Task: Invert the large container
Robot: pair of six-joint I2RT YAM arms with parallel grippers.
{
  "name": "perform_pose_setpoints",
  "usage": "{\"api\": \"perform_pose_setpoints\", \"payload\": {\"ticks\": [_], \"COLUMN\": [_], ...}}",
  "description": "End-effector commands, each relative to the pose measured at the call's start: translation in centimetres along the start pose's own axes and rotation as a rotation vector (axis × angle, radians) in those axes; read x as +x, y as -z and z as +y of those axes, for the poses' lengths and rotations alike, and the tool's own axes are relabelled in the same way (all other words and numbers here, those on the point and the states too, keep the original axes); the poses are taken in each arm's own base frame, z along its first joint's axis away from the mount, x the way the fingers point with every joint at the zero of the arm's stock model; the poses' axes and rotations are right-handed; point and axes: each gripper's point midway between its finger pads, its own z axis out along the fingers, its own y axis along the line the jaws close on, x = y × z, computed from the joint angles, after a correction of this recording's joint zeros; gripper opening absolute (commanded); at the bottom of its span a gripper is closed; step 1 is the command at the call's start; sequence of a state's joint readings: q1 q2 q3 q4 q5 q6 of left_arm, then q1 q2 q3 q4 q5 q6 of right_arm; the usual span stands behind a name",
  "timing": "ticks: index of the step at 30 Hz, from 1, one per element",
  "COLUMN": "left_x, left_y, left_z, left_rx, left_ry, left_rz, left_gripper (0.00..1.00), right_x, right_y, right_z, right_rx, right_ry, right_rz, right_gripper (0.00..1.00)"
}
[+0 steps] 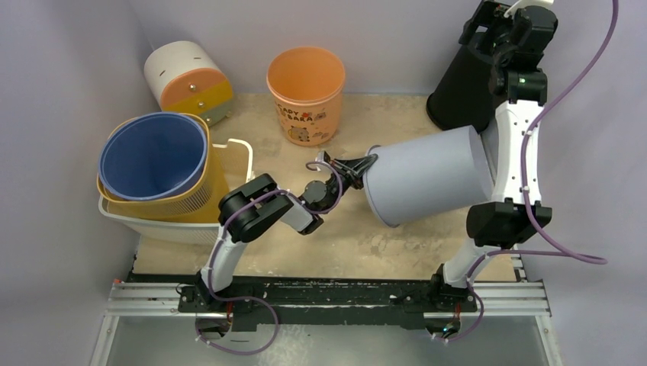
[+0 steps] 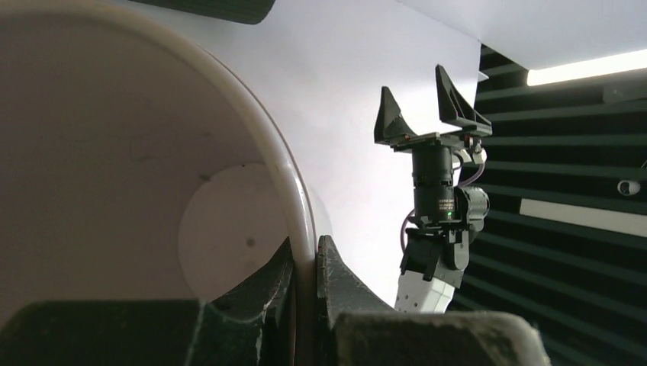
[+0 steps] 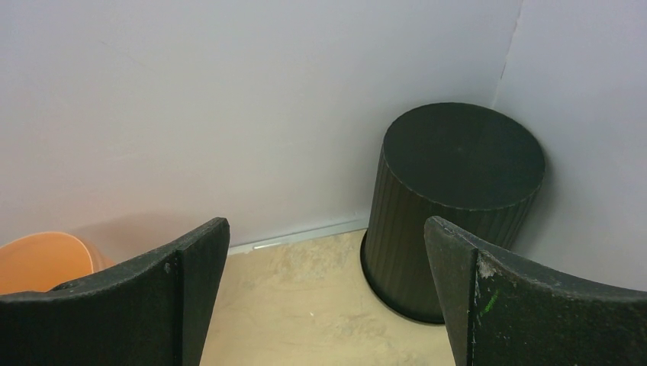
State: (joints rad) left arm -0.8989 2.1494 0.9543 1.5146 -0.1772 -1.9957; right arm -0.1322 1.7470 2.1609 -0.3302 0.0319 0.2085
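The large container is a pale grey bucket, lifted and lying roughly on its side, its open mouth facing left and its base towards the right arm. My left gripper is shut on its rim, one finger inside and one outside. In the left wrist view the rim runs between the left gripper's fingers, and the bucket's pale inside and round bottom fill the left half. My right gripper is raised at the back right, open and empty; it shows as the right gripper and the right gripper.
A black ribbed bin stands upside down in the back right corner, also the black bin. An orange bucket stands at the back middle. At the left, a blue bucket nests in a yellow basket and a white basket. A white and orange drawer box lies behind.
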Motion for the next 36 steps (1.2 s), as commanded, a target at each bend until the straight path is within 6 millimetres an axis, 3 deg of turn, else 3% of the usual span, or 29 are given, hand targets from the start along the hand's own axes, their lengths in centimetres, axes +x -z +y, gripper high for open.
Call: {"api": "perform_pose_setpoints", "payload": {"ticks": [1,4,8,13,19,27,29,30,31,36], "left_x": [-1.5,-4.1,-6.1,-7.7,-9.1,-11.7,-13.0,-13.3,-14.5,-16.1], "left_y": [2.5,3.8,4.5,4.5,5.0,6.5,8.1,7.4,8.3,13.1], "left_z": [-1.5,0.2,2.8,5.0,9.0,12.0,11.7,10.1,9.3,4.1], "left_rx": [0.074,-0.001,-0.121,-0.222,-0.493,-0.914,-1.126,-1.197,-1.298,-1.564], "left_ry": [0.056,0.038,0.006,-0.028,-0.167,-0.489,-0.712,-0.836,-0.960,-1.236], "left_rz": [0.038,0.006,0.013,0.030,0.087,0.204,0.281,0.314,0.325,0.436], "left_gripper": [0.00,0.00,0.02,0.23,0.46,0.50,0.50,0.51,0.51,0.53], "right_x": [-4.0,-3.7,-3.1,-2.6,-1.8,-1.3,-1.2,-1.2,-1.0,-0.3], "right_y": [2.1,2.0,1.6,1.0,0.4,0.1,0.1,0.1,0.1,-0.2], "right_z": [0.2,0.3,0.3,0.3,0.3,0.1,0.1,0.1,0.0,0.1], "right_rx": [-0.018,-0.021,-0.028,-0.029,-0.032,-0.024,-0.021,-0.020,-0.019,-0.027], "right_ry": [0.023,0.025,0.023,0.023,0.020,0.021,0.024,0.023,0.024,0.015], "right_rz": [-0.110,-0.103,-0.090,-0.079,-0.062,-0.050,-0.047,-0.047,-0.044,-0.028], "right_gripper": [1.00,1.00,1.00,1.00,1.00,1.00,1.00,1.00,1.00,1.00]}}
